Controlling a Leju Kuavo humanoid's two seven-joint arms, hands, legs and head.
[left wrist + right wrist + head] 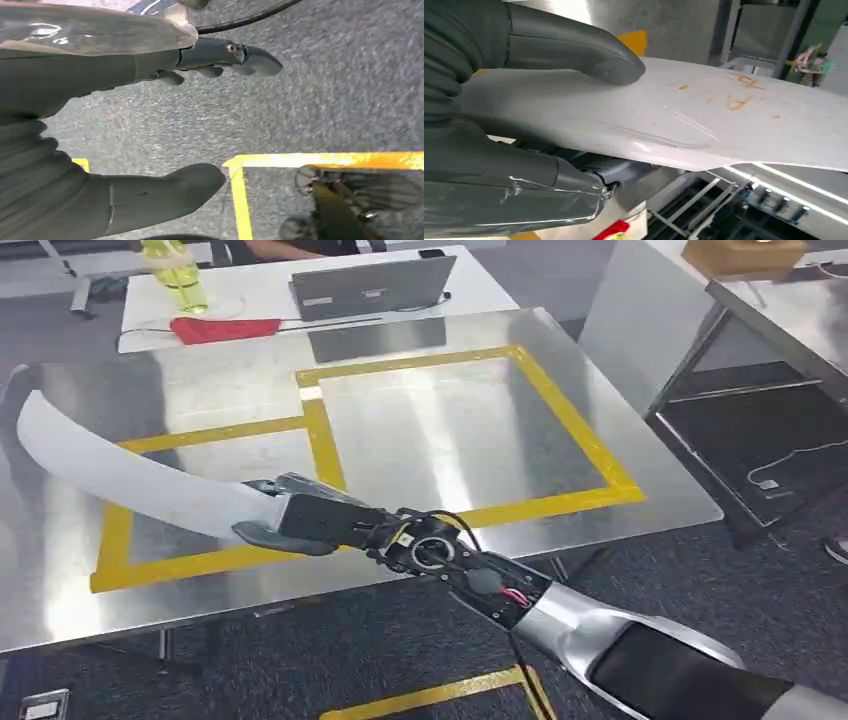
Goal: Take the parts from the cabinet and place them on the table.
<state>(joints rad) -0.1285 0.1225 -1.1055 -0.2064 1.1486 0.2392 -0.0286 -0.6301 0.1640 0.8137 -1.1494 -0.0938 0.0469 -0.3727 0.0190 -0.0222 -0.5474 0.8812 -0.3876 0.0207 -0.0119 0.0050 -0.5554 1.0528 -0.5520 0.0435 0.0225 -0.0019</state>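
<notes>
Over the steel table (620,475), above its left yellow-taped square (215,560), the right hand (300,520) grips one end of a long white curved part (110,465), thumb (574,45) pressed on the upper face and fingers underneath; faint orange marks show on the part in the right wrist view. Left hand (165,115) hangs above grey carpet (320,100) with yellow floor tape (320,160), thumb and fingers apart, holding nothing. Beyond the steel table, a white desk (250,300) carries a laptop (370,285), a red cloth (225,330) and a yellow-green bottle (178,275).
</notes>
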